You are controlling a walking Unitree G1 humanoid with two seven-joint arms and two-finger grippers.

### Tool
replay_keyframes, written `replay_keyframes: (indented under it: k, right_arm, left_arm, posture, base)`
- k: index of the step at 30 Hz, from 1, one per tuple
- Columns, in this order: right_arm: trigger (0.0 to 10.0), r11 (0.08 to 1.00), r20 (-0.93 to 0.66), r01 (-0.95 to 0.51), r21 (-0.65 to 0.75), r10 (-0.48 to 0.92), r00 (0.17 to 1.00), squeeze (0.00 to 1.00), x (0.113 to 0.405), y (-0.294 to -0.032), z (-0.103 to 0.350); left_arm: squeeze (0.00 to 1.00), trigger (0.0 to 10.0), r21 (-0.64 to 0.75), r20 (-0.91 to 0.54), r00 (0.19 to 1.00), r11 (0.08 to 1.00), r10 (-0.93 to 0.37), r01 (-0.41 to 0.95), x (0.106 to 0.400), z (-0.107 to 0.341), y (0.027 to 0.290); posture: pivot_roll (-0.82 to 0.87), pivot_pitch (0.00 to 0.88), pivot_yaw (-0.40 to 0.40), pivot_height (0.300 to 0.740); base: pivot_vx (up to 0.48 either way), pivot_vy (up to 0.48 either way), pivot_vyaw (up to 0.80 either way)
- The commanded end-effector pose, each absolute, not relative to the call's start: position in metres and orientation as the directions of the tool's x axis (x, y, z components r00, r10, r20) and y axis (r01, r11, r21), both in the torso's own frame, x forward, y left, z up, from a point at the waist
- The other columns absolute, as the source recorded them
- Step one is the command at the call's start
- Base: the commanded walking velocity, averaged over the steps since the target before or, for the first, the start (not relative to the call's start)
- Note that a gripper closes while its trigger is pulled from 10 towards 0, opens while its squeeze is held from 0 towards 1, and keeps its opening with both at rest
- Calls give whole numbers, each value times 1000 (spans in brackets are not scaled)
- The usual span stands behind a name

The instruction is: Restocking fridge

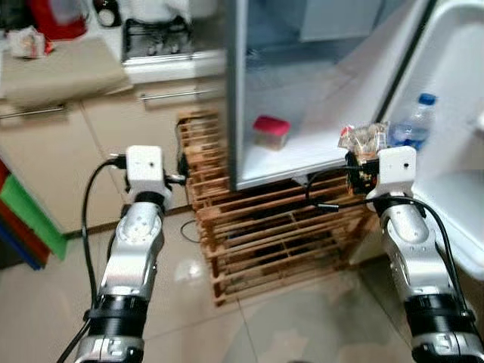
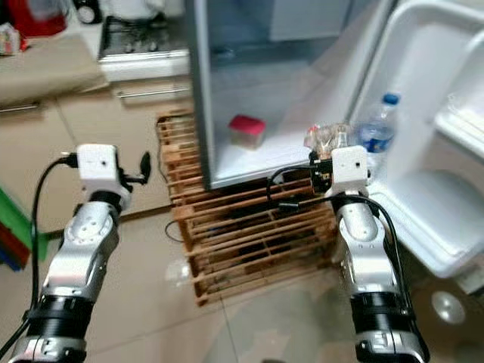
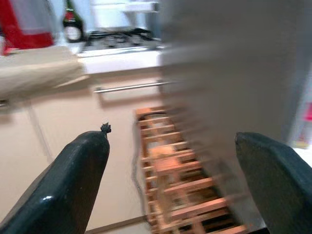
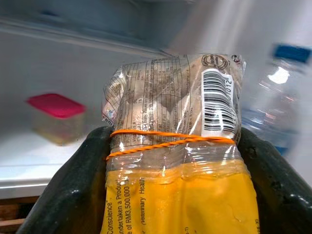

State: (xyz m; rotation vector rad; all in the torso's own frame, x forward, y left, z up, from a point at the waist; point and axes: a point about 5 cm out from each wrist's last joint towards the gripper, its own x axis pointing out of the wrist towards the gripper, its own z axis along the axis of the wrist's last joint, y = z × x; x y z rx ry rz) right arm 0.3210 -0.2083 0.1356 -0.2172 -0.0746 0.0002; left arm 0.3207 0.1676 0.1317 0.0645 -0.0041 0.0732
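The right hand (image 4: 173, 161) is clamped on a clear plastic packet (image 4: 175, 136) with a yellow lower half, a barcode label and an orange rubber band around its middle. It holds the packet upright just outside the front edge of the fridge shelf (image 1: 302, 155), toward that shelf's right corner. On the shelf, nearer its left side and set back from the edge, stands a small tub with a red lid (image 1: 270, 131); bare white shelf lies between the tub and the packet. To the right of the packet a water bottle with a blue cap (image 1: 414, 125) stands in the open fridge door's rack (image 2: 423, 204), close beside the hand. The fridge's grey side wall (image 1: 236, 91) rises at the shelf's left edge. Below the shelf sits a wooden slatted crate (image 1: 280, 227) on the tiled floor (image 1: 287, 325), with a black cable trailing across it.

The left hand (image 3: 170, 180) is raised in front of the cupboard, left of the crate, fingers spread wide and holding nothing. Behind it the desk (image 1: 68, 72) carries a gas hob (image 1: 157, 36) and a red item (image 1: 57, 17) near its back edge.
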Motion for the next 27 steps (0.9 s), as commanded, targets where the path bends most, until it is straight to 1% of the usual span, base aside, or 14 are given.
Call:
replay_keyframes:
  k: [1, 7, 11, 16, 21, 23, 24, 25, 26, 27]
  right_arm:
    - [0, 976, 107, -4, -217, 28, 994, 0, 321, -204, 142]
    - [0, 978, 90, -17, -206, 37, 995, 0, 321, -201, 137]
    - [0, 979, 87, -24, -201, 42, 995, 0, 320, -198, 135]
    - [0, 982, 74, -29, -188, 43, 996, 0, 314, -195, 130]
    - [0, 980, 36, -70, -184, 78, 996, 0, 298, -185, 118]
    - [0, 981, 19, -67, -183, 72, 997, 0, 293, -188, 113]
    - [0, 979, -6, -32, -202, 31, 999, 0, 290, -198, 107]
    - [0, 979, -6, -32, -202, 31, 999, 0, 290, -198, 107]
    - [0, 970, -30, 24, -243, -32, 999, 0, 288, -211, 103]
    - [0, 970, -30, 24, -243, -32, 999, 0, 288, -211, 103]
  left_arm:
    - [0, 10000, 80, 5, 999, 996, 37, -38, 323, 134, 157]
    - [0, 10000, 101, 16, 1000, 995, 2, -4, 324, 136, 148]
    - [0, 10000, 80, 34, 999, 997, -10, 7, 324, 139, 147]
    - [0, 10000, 69, 46, 999, 997, -20, 17, 323, 141, 146]
    - [0, 10000, 71, 47, 998, 997, -29, 25, 322, 141, 145]
    - [0, 10000, 72, 47, 998, 997, -30, 27, 322, 141, 145]
    - [0, 10000, 73, 45, 998, 997, -34, 31, 323, 141, 145]
    - [0, 10000, 73, 45, 998, 997, -34, 31, 323, 141, 145]
    - [0, 10000, 75, 44, 998, 997, -38, 35, 323, 141, 144]
    - [0, 10000, 75, 44, 998, 997, -38, 35, 323, 141, 144]
  posture:
    - [-106, 0, 8, 740]
    - [-101, 0, 7, 740]
    - [-97, 0, 15, 740]
    - [-99, 0, 12, 740]
    - [-99, 0, 11, 740]
    - [-103, 0, 14, 740]
    - [-105, 0, 17, 740]
    - [-105, 0, 17, 740]
    - [-106, 0, 18, 740]
    - [-106, 0, 18, 740]
  base:
    - [360, -315, 0]
    - [359, -313, 0]
    - [330, -342, 0]
    - [0, 0, 0]
    - [0, 0, 0]
    - [0, 0, 0]
    - [0, 0, 0]
    - [0, 0, 0]
    - [0, 0, 0]
    - [0, 0, 0]
